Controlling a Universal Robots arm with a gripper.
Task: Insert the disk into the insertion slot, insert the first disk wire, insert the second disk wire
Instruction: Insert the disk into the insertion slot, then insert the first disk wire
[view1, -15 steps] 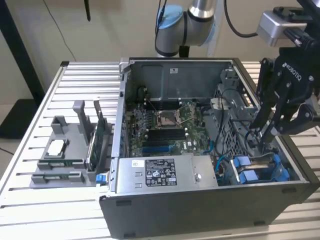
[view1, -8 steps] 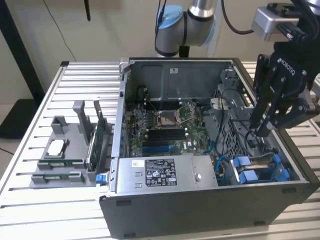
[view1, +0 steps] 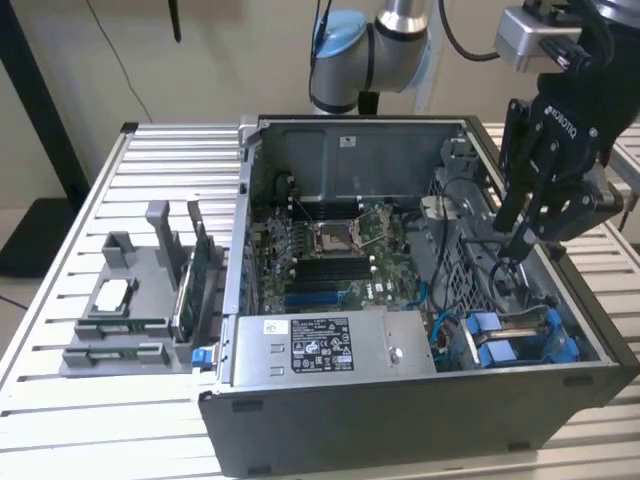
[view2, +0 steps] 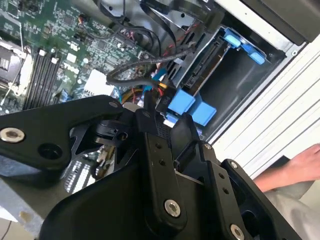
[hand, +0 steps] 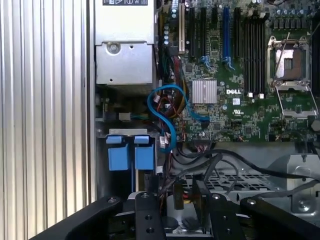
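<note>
**Exterior view**
- Computer case (view1: 400, 400): lying open side up on a slatted metal table (view1: 60, 420).
- Gripper (view1: 510, 245): black, hanging over the end of the case at the exterior view's right. Its tip is reaching down among dark cables (view1: 470, 215). Whether it is open or closed, and whether it is gripping anything, cannot be told.
- Disk (view1: 490, 340): sitting in its blue carrier inside the insertion slot (view1: 583, 330). This is at the near corner of the case on the exterior view's right, just beside the grey power-supply box (view1: 320, 345).
- Green motherboard (view1: 335, 250): lying in the middle of the case.
- Grey parts fixture (view1: 130, 310): standing on the table at the exterior view's left, apart from the case.

**First wrist view**
- Disk (hand: 116, 157): showing two blue tabs side by side, seated within the grey sheet-metal rim of the insertion slot (hand: 120, 132).
- Light-blue cable (hand: 169, 131): curling between the power-supply box and the motherboard.
- Gripper (hand: 189, 200): hovering over a perforated metal plate (hand: 235, 180) and black cables, near the blue tabs.

**Second wrist view**
- Gripper (view2: 142, 112): its tip is sitting right at a black connector (view2: 164, 100) that is trailing yellow and red wires. Whether the two are touching cannot be told.
- Disk (view2: 182, 102): its blue tabs are lying just beside that connector, at the mouth of the insertion slot (view2: 240, 80).
- A person's hand (view2: 302, 162): showing outside the case, over the slatted table.
</note>
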